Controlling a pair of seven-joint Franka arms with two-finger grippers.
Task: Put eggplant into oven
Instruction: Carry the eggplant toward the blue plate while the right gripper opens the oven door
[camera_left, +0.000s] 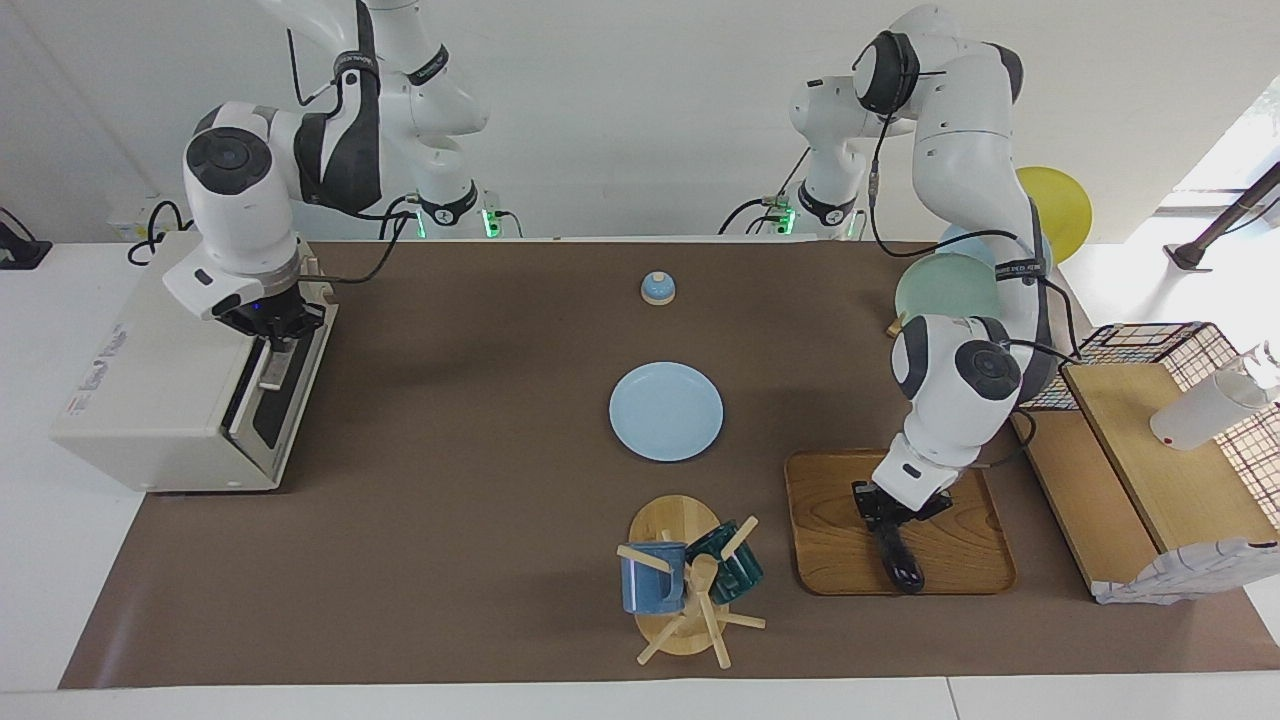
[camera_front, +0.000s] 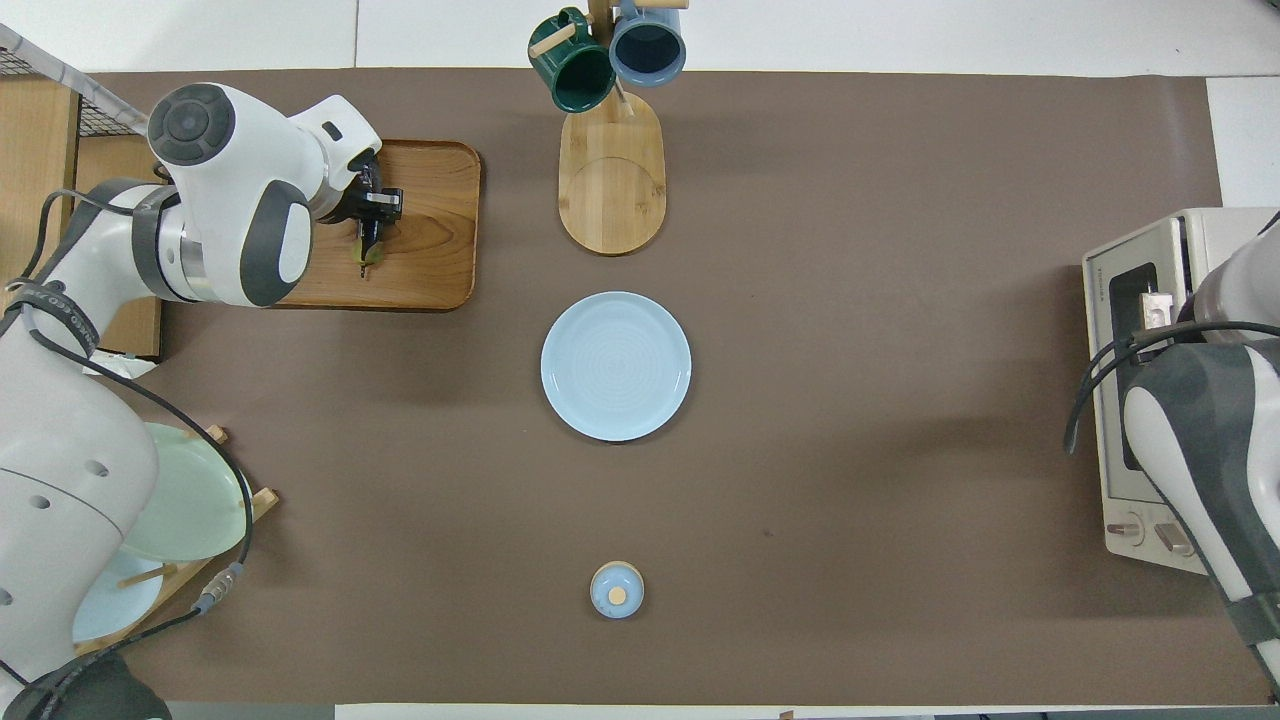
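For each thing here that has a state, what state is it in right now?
Glossy dark eggplant: lying on the wooden tray, left gripper at its stem end.
Cream-white toaster oven: door slightly open, right gripper at its handle.
Round pale blue plate: bare.
Blue mug and green mug: hung on the wooden rack.

Bright, even light fills both views. Soft, faint shadows fall on the brown mat covering the table (camera_left: 450, 500) beneath the arms and beside the boxy cream-white toaster oven (camera_left: 170, 380). Daylight glare whitens the window corner (camera_left: 1230, 150). Focus is sharp throughout.
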